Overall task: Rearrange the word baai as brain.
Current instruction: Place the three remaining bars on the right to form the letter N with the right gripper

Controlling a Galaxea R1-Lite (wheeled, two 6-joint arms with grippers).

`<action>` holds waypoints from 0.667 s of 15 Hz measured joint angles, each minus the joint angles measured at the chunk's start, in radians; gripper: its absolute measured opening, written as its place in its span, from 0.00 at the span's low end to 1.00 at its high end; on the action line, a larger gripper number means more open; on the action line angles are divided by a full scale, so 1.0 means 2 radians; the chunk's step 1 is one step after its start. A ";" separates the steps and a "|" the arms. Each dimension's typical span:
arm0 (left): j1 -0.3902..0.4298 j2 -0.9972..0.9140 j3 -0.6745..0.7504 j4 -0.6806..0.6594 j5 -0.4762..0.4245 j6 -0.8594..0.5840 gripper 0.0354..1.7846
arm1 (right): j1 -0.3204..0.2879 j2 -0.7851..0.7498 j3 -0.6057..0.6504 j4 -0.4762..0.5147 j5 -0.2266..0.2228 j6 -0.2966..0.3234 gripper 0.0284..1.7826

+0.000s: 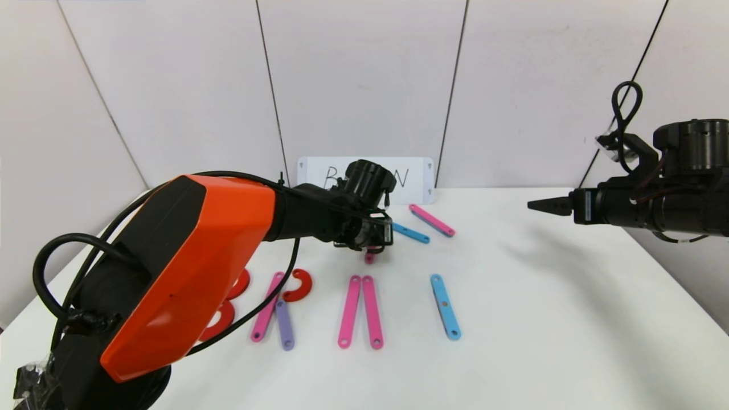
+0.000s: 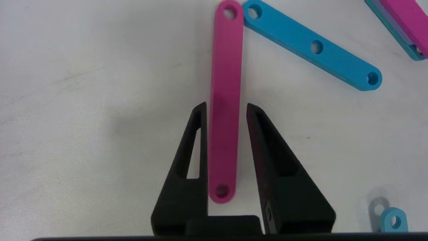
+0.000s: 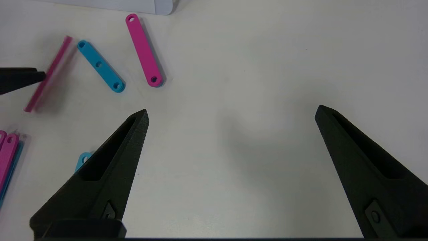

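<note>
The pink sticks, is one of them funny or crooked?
Yes. One pink stick is standing on its thin edge between the left claw fingers, up by the short blue stick. The other pink sticks lie flat.

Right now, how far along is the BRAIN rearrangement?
B and R look laid out, partly hidden behind the left arm: red curves, a pink and purple bar. In hand: left gripper straddles a pink bar, grip uncertain. The pink pair, I and N remain. Right gripper hangs open, idle.
</note>
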 joint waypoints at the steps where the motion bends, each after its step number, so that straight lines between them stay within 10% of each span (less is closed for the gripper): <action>1: 0.000 0.001 -0.003 0.001 0.000 0.000 0.32 | 0.000 0.000 0.000 0.000 0.000 0.000 0.98; 6: 0.002 0.009 -0.016 0.002 0.001 0.002 0.78 | 0.000 0.000 0.000 0.000 0.000 0.000 0.98; 10: 0.014 -0.013 -0.016 0.006 0.000 0.005 0.97 | 0.000 0.000 0.000 -0.001 0.000 0.001 0.98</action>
